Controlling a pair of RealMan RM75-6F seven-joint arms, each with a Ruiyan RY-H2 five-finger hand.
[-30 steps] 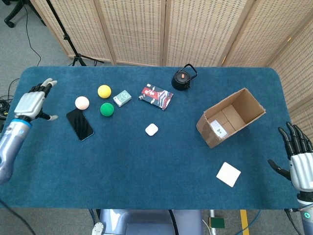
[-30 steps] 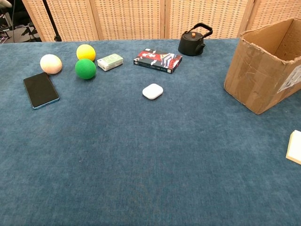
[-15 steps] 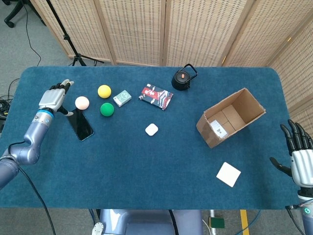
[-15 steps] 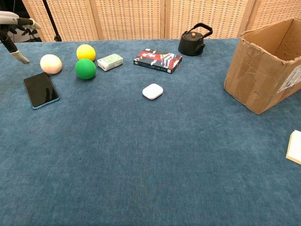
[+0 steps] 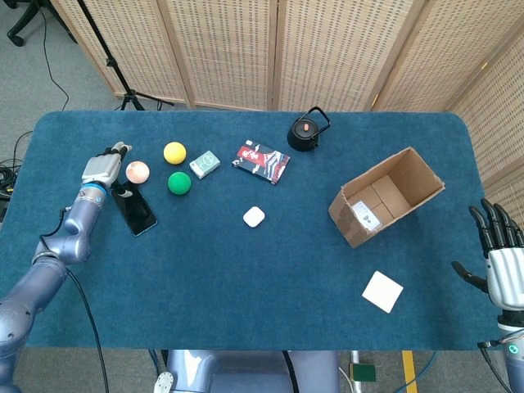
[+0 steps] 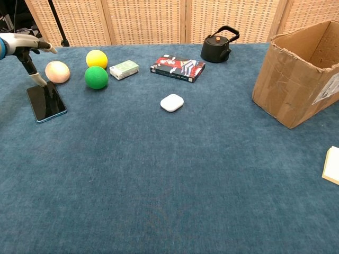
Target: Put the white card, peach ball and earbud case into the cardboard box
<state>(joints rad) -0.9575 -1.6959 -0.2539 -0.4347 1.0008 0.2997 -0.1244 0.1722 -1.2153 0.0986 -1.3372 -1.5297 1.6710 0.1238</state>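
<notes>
Balls number three: one peach ball (image 5: pixel 137 171) beside the left hand (image 5: pixel 101 169), whose fingers (image 6: pixel 43 47) are spread empty, one yellow, one green. One earbud case (image 5: pixel 254 216) and one white card (image 5: pixel 382 291) lie outside the single cardboard box (image 5: pixel 386 196). The right hand (image 5: pixel 503 262) is splayed, empty.

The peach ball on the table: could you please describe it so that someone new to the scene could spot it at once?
Start at the left end of the blue table, where three balls cluster above a black phone. The peach ball is the leftmost one, right beside the left hand. Its neighbours are a yellow ball and a green ball; this one is pale pinkish.
</notes>
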